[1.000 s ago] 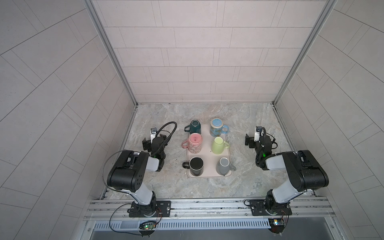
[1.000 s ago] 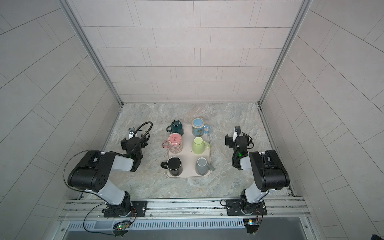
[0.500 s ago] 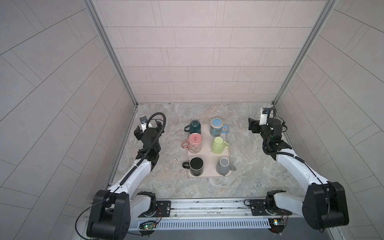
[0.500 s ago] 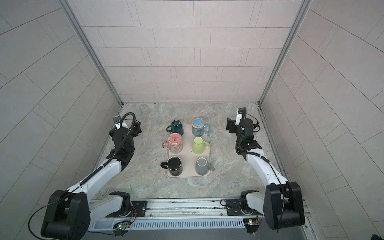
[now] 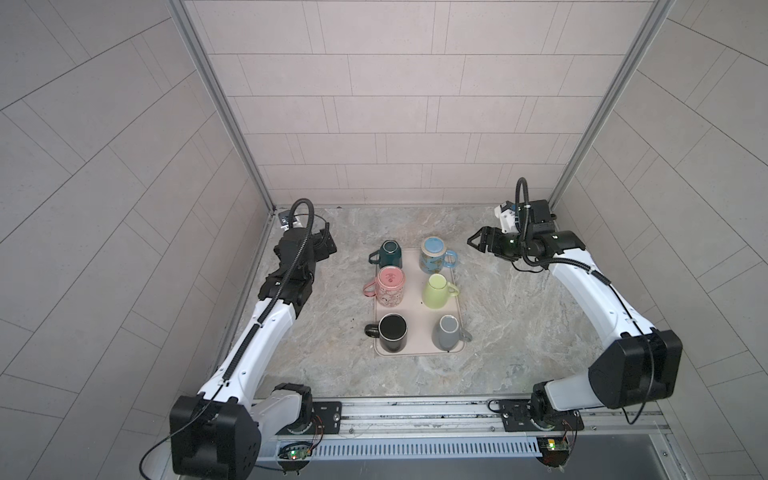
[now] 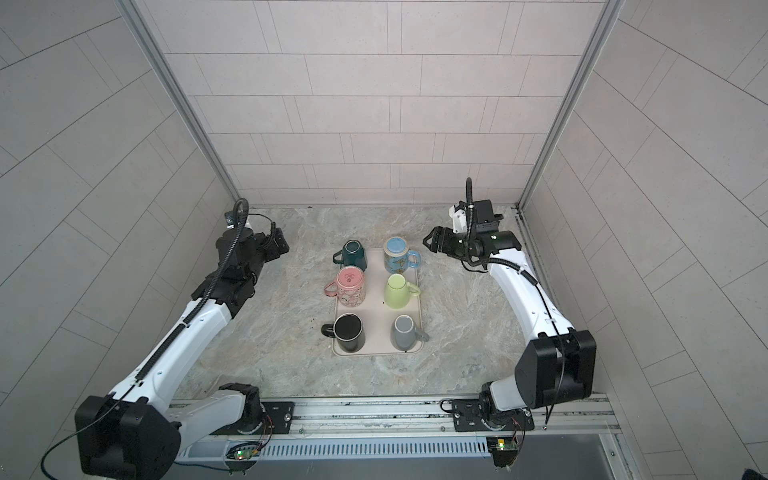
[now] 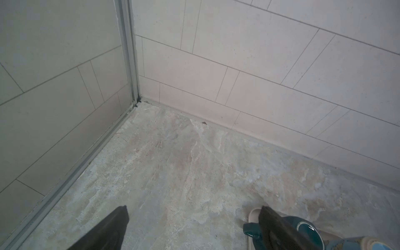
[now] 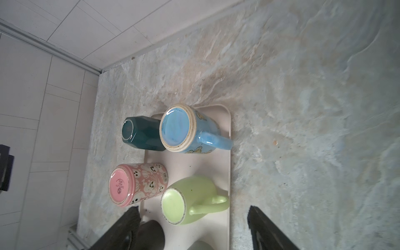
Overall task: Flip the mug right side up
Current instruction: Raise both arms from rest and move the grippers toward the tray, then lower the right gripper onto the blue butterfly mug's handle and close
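Note:
Six mugs stand on a beige tray (image 5: 415, 351). Five show their bases: teal (image 5: 390, 253), blue (image 5: 432, 254), pink (image 5: 390, 286), green (image 5: 436, 291) and grey (image 5: 448, 332). The black mug (image 5: 392, 332) has a dark top, and I cannot tell which way up it is. My right gripper (image 5: 473, 241) hovers open to the right of the blue mug, pointing at it and holding nothing. In the right wrist view the green mug (image 8: 188, 199) lies ahead of the spread fingers (image 8: 127, 225). My left gripper (image 5: 324, 245) is open and empty, left of the teal mug (image 7: 307, 233).
Tiled walls close in the marble table (image 5: 324, 353) at the back and on both sides. The left gripper sits near the back-left corner post (image 7: 129, 65). A metal rail (image 5: 415, 409) with both arm bases runs along the front edge.
Both arms have unfolded from a low tucked pose beside the tray and risen toward the back. The right gripper has swung to face the tray.

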Robot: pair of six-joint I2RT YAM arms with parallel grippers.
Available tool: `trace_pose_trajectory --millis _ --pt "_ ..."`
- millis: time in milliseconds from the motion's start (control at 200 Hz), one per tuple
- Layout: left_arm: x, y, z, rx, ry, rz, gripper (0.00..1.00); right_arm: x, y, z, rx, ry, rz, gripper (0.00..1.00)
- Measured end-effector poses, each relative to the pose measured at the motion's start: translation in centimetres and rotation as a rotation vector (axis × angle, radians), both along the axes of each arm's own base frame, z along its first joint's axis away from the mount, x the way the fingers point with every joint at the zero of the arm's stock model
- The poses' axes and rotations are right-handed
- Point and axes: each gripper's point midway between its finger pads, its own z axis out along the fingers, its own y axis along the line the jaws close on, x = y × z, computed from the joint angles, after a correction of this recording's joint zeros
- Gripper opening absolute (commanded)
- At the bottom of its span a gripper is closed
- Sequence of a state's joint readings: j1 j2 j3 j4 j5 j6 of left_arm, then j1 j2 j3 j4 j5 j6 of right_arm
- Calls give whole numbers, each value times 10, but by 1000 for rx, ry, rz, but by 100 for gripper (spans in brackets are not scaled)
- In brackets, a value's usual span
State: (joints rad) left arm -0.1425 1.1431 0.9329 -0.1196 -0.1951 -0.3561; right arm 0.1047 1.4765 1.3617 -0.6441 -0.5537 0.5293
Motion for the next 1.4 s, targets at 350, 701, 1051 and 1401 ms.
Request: trace_pose_trajectory --millis 350,701,1051,1401 --pt "-11 -15 -22 -40 147 -81 100 35 48 -61 505 455 -166 57" --pt "-19 -13 -8 -40 111 -77 100 43 57 -88 699 664 -326 58" --pt "-19 -13 -8 -44 111 -75 100 54 55 -99 773 722 -398 64" --pt "-19 -13 -8 -46 112 -73 100 68 51 -119 824 767 -442 64"
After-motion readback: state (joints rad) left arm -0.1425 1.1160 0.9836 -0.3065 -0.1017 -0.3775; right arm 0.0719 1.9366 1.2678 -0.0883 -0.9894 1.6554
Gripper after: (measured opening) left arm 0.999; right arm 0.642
